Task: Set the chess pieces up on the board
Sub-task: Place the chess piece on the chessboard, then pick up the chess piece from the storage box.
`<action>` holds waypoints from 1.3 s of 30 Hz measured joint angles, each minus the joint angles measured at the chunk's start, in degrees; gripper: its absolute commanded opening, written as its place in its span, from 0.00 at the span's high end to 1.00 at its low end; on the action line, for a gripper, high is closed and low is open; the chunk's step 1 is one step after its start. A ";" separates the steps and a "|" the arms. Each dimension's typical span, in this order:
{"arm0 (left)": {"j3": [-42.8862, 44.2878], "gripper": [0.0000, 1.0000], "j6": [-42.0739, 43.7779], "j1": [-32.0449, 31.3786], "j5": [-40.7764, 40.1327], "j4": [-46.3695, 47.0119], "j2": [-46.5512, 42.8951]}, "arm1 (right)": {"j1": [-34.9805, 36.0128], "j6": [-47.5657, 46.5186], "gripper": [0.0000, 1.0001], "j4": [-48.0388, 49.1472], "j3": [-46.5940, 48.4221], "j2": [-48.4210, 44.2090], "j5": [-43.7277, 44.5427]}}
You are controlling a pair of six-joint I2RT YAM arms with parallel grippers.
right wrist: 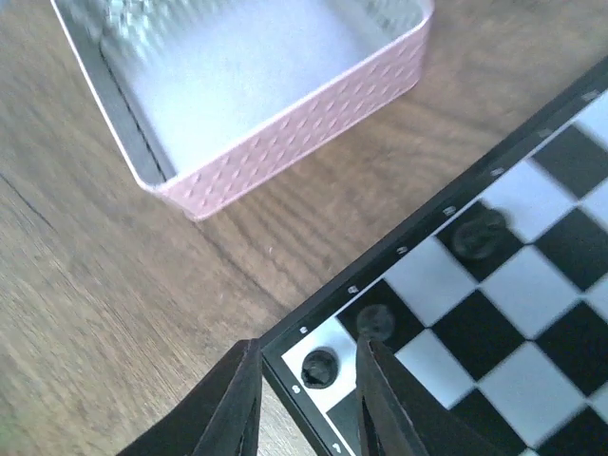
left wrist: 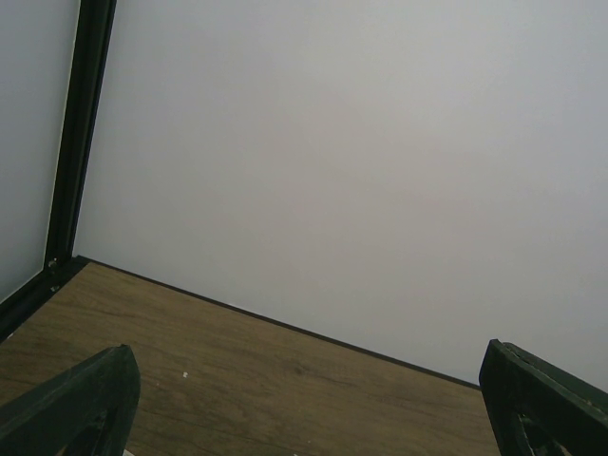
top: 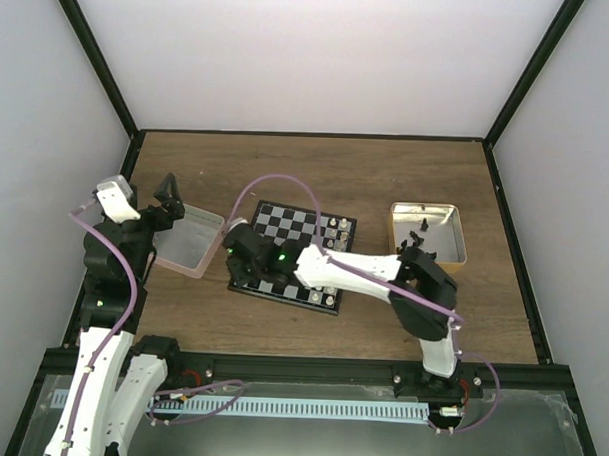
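Observation:
The board (top: pixel 285 219) lies mid-table; its black rim (right wrist: pixel 418 242) crosses the right wrist view. My right gripper (top: pixel 241 268) hangs low over the board's near-left corner. In the right wrist view the gripper (right wrist: pixel 306 366) is open, its fingers standing either side of a black chess piece (right wrist: pixel 318 368) that rests on the white corner square. Two more black pieces (right wrist: pixel 377 323) (right wrist: pixel 478 235) stand on squares along the same edge. My left gripper (top: pixel 168 195) is raised above the table at the left, open and empty (left wrist: pixel 306 380).
A pink-rimmed clear box (top: pixel 189 239) sits just left of the board, seen empty in the right wrist view (right wrist: pixel 285 133). A tan tray (top: pixel 449 233) at the right holds a few black pieces. Small pieces line the board's right edge (top: pixel 336 229).

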 measured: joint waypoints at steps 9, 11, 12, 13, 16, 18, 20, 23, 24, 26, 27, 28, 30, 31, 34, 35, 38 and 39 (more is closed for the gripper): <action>0.00 0.00 -0.07 0.00 0.48 0.00 0.00 | -8.46 5.97 0.66 2.69 -14.03 -19.32 3.58; 0.00 0.00 -0.11 0.00 0.68 0.00 0.04 | -11.80 7.19 0.64 2.36 -17.77 -23.93 4.92; 0.00 0.00 -0.20 0.00 0.83 0.00 0.11 | -13.99 7.78 0.63 2.16 -19.82 -26.58 5.55; 0.00 0.00 -0.22 0.00 0.92 0.00 0.22 | -16.20 8.22 0.62 1.92 -21.70 -28.98 6.01; 0.00 0.00 -0.24 0.00 1.09 0.02 0.92 | -23.43 8.87 0.59 1.03 -26.36 -35.30 7.28; 0.00 0.00 -0.24 0.00 1.16 0.02 1.66 | -28.65 8.92 0.57 0.55 -28.68 -38.38 7.85; 0.00 0.00 -0.24 0.00 1.31 0.02 2.34 | -34.56 8.74 0.54 0.39 -30.56 -40.52 7.89; 0.00 0.00 -0.22 0.00 1.53 0.02 3.28 | -44.24 8.04 0.50 0.83 -33.24 -41.46 6.93; 0.00 0.00 -0.22 0.02 1.55 0.00 3.52 | -48.24 7.67 0.50 1.57 -34.49 -41.20 5.92; 0.00 0.00 -0.22 0.11 1.55 0.00 3.72 | -53.79 7.39 0.49 2.67 -36.41 -39.91 4.20; 0.00 0.00 -0.22 0.15 1.53 0.00 3.72 | -56.33 7.28 0.49 3.17 -37.13 -38.73 3.23; 0.00 0.00 -0.22 0.17 1.53 0.00 3.69 | -58.55 7.23 0.49 3.67 -37.57 -37.20 2.25; 0.00 0.00 -0.20 0.22 1.51 0.00 3.65 | -62.45 7.08 0.49 5.05 -37.73 -33.14 0.09; 0.00 0.00 -0.22 0.22 1.51 0.00 3.65 | -63.65 7.04 0.50 5.86 -37.73 -31.10 -0.55; 0.00 0.00 -0.20 0.22 1.55 0.02 3.72 | -66.34 6.21 0.53 7.58 -37.44 -24.41 -1.79; 0.00 0.00 -0.20 0.22 1.53 0.02 3.76 | -66.86 5.60 0.54 7.48 -36.83 -22.49 -2.14; 0.00 0.00 -0.20 0.22 1.31 0.00 3.87 | -68.13 3.58 0.54 7.58 -33.09 -16.46 -3.96; 0.00 0.00 -0.20 0.22 1.29 0.00 3.91 | -68.48 2.93 0.54 7.80 -32.04 -15.19 -4.31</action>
